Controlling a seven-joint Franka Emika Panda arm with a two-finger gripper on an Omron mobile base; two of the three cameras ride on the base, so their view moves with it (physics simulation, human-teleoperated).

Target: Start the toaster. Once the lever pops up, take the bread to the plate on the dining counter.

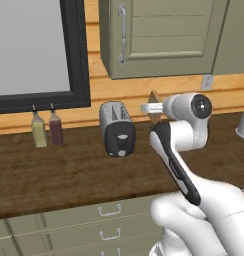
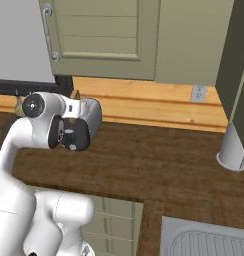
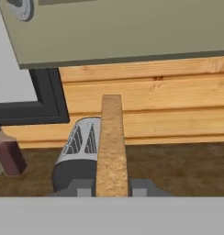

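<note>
Looking through the left base view first: the toaster [image 1: 117,128] sits at the middle of the frame on the dark wooden counter [image 1: 64,175], black end panel toward the camera, shiny sides behind it. Just right of it, a little higher, my gripper [image 1: 153,107] hangs above the counter with the bread [image 1: 154,98] pinched between its tips, the slice showing as a tan diamond against the wooden wall boards. Two slim bottles [image 1: 46,130] stand at the left of the frame under the dark window frame [image 1: 76,55]. Olive drawers [image 1: 94,220] run along the bottom, an olive cabinet [image 1: 159,35] fills the top, and a wall outlet [image 1: 207,81] sits at the right.

Over to the right base view: my arm climbs from the lower left, and the toaster [image 2: 89,120] shows at the left of the frame, partly behind my wrist. A corner of the bread [image 2: 75,94] pokes up just above the wrist. A grey cylinder [image 2: 234,150] stands at the right edge and the rim of a sink [image 2: 204,240] lies in the lower right corner.

Now the hand view: the bread [image 3: 111,147] rises edge-on up the center of the frame, clamped between my fingertips [image 3: 84,188], jaws narrow and tight on it. The toaster [image 3: 79,156] lies just left of the slice and lower, slots visible, clear of the bread. A dark bottle [image 3: 10,156] stands at the left edge.
</note>
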